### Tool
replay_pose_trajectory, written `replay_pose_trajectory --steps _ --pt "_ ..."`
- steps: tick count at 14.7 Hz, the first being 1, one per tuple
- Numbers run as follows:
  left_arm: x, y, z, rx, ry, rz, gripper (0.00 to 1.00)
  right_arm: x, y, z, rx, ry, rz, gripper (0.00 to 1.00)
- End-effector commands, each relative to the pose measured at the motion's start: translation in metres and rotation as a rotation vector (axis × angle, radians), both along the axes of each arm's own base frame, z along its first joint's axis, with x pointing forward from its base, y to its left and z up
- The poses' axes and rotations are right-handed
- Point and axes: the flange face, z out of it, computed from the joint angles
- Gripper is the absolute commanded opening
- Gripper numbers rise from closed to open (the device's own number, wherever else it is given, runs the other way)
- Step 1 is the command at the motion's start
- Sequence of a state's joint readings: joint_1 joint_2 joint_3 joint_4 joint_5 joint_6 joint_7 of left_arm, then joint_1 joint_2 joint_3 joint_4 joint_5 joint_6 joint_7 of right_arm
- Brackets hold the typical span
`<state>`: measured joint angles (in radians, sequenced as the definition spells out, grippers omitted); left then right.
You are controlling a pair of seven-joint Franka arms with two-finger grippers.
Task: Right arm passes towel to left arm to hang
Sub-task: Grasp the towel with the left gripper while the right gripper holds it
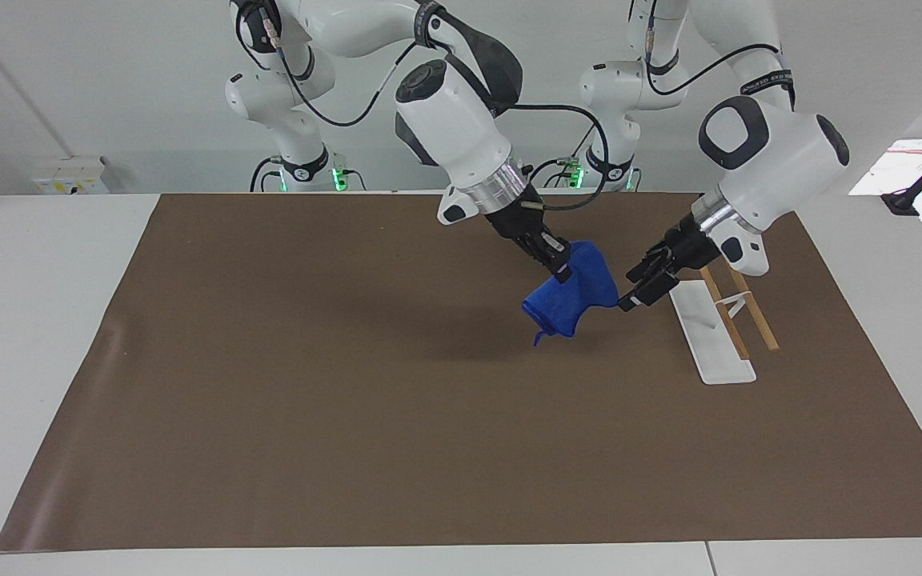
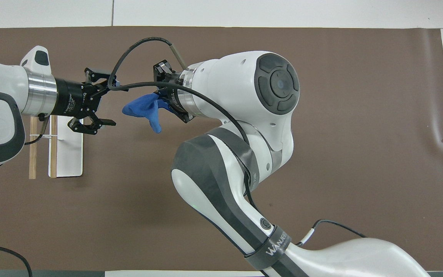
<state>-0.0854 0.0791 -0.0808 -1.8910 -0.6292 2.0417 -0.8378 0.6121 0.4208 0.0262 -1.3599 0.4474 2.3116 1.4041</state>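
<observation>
My right gripper (image 1: 559,268) is shut on the bright blue towel (image 1: 571,298) and holds it bunched in the air over the brown mat, its cord loop hanging down. In the overhead view the towel (image 2: 140,109) sticks out from under the right wrist, which hides most of the right gripper (image 2: 164,100). My left gripper (image 1: 631,294) is open and level with the towel, its fingertips (image 2: 110,123) close beside the towel's free edge and not yet around it. It is not closed on the cloth.
A hanging rack with a white base (image 1: 709,336) and two wooden bars (image 1: 741,308) stands on the mat toward the left arm's end, just under the left wrist; it also shows in the overhead view (image 2: 69,154). The brown mat (image 1: 349,400) covers the table.
</observation>
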Motion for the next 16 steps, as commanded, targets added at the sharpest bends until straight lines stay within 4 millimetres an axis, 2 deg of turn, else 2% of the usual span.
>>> replay_pose_trajectory --steps 1,2,4,5,6,7,8,11,16 --pt "0.003 -0.008 -0.008 -0.031 0.001 0.055 1.00 -0.002 0.001 0.001 0.022 0.008 -0.018 0.00" --pt "0.002 -0.016 -0.008 -0.031 0.009 0.056 0.99 -0.002 0.001 0.001 0.022 0.008 -0.018 0.00" --pt "0.002 -0.017 -0.008 -0.032 0.015 0.063 0.76 -0.002 0.001 0.001 0.022 0.007 -0.017 0.00" --pt "0.002 -0.017 -0.008 -0.032 0.015 0.063 0.58 -0.002 0.001 0.001 0.022 0.007 -0.017 0.00" --pt "0.002 -0.016 -0.008 -0.032 0.013 0.064 0.36 -0.001 0.000 0.001 0.022 0.007 -0.019 0.00" --pt "0.002 -0.016 -0.008 -0.032 0.013 0.064 0.09 -0.001 0.000 0.001 0.023 0.006 -0.019 0.00" --pt "0.002 -0.015 -0.008 -0.034 0.014 0.067 0.00 -0.001 0.000 0.001 0.023 0.006 -0.019 0.00" --pt "0.002 -0.014 -0.006 -0.035 0.016 0.066 0.00 -0.001 0.000 0.001 0.023 0.006 -0.019 0.00" --pt "0.002 -0.013 0.011 -0.034 -0.015 0.065 0.00 -0.001 -0.001 0.001 0.023 0.006 -0.021 0.00"
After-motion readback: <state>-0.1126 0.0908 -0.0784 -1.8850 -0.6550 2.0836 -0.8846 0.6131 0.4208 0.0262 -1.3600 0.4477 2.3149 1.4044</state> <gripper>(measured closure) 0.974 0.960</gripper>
